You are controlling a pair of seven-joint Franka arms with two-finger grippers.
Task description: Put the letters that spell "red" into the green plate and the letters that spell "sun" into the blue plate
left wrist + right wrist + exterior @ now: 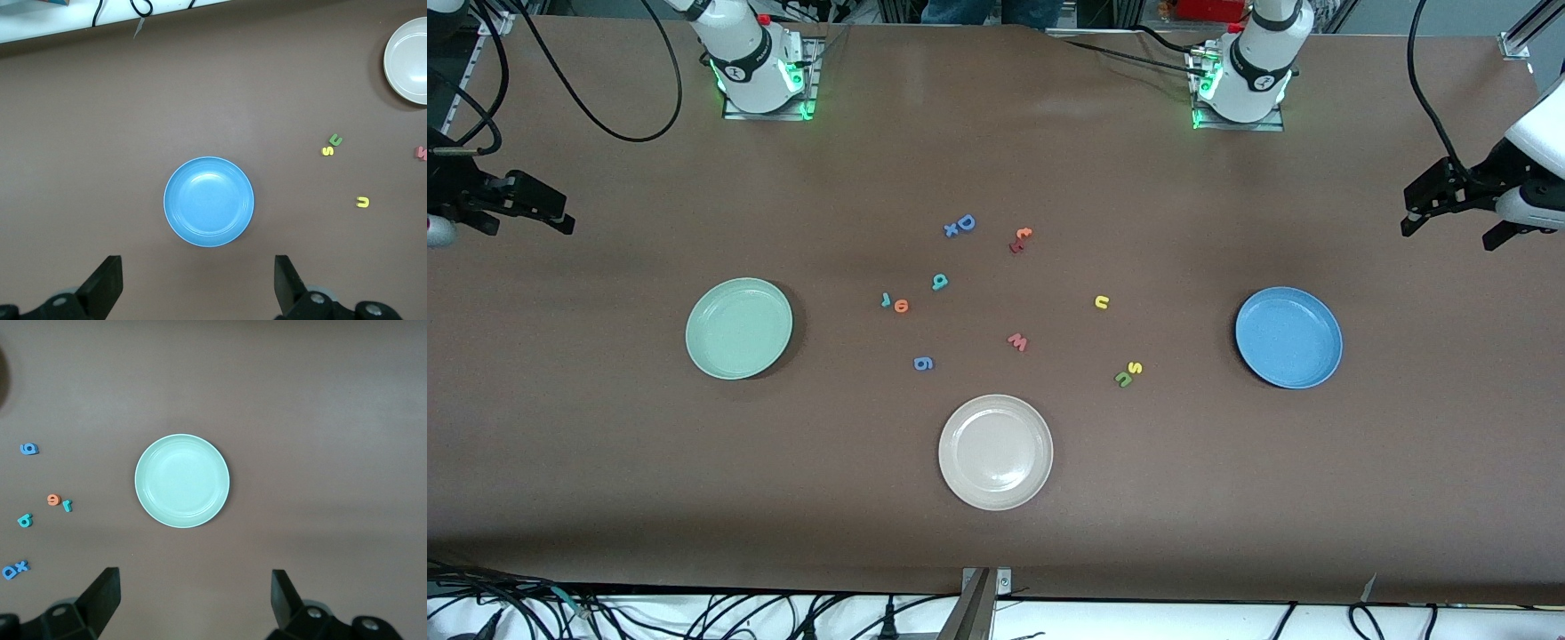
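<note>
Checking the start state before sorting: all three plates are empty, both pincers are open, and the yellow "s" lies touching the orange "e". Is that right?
One detail is off. The yellow "s" touches the olive-green letter, not the orange "e", which lies beside the teal "r"; the front view shows this. The rest stands.

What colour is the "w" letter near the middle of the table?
The "w" is pink, clearest in the front view.

Open table around scattered letters (1016, 341)
</note>
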